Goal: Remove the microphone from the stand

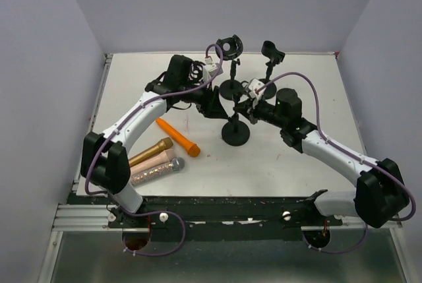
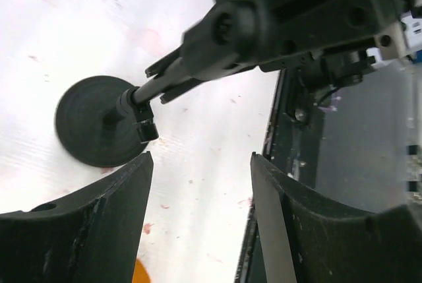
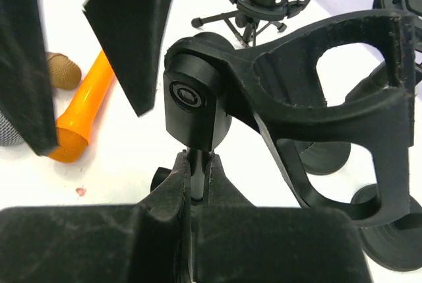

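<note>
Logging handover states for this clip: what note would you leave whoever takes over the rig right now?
Left gripper: jaws open, empty, above the table beside the stand.
Right gripper: jaws shut on the stand's stem.
Clip is empty; orange microphone lies on the table left of the stand.
Done: microphone appears off.
Left: release the stand, retract both arms.

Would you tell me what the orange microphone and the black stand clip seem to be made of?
The orange microphone looks like smooth moulded plastic: even colour, soft sheen. The stand clip looks like matte black plastic, perhaps rubbery: dull, slightly grainy surface with rough edges; the pictures leave that open.
</note>
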`<state>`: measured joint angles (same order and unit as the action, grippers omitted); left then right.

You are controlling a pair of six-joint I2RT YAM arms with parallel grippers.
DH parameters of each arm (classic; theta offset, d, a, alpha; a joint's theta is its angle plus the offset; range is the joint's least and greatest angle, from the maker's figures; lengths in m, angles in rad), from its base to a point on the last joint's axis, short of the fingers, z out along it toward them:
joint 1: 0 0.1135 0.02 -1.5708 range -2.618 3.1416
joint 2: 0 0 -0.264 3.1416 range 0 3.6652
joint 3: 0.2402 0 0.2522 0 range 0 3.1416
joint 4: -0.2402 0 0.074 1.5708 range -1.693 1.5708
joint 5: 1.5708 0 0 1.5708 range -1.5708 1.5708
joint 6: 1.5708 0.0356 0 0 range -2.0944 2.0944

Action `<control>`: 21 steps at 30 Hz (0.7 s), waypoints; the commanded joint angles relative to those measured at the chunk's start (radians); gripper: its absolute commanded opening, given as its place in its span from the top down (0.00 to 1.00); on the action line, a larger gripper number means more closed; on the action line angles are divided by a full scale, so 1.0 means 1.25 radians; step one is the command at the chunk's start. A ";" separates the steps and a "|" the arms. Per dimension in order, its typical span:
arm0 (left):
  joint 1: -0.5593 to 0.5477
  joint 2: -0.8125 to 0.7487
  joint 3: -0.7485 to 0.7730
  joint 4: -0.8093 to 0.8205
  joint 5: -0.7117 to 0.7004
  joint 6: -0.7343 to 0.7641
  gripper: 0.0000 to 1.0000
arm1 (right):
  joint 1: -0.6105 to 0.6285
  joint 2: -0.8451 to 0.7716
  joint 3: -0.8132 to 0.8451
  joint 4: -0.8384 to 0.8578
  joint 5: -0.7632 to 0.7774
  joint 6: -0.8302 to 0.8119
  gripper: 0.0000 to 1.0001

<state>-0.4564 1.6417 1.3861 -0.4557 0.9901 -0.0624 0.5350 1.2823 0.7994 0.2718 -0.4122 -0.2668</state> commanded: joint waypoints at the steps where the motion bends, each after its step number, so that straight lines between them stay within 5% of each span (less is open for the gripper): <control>1: 0.002 -0.062 0.020 -0.066 -0.107 0.105 0.32 | -0.016 0.033 0.041 0.094 0.040 -0.025 0.99; 16: -0.016 -0.133 -0.011 -0.076 -0.193 0.250 0.32 | -0.050 0.107 0.104 0.161 0.057 -0.004 0.99; 21: -0.074 -0.151 -0.092 0.089 -0.310 0.285 0.32 | -0.051 0.114 0.099 0.162 0.074 0.022 1.00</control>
<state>-0.4854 1.4914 1.3651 -0.5186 0.7494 0.2195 0.4763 1.4166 0.8818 0.3679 -0.3576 -0.2569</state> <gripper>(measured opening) 0.678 0.042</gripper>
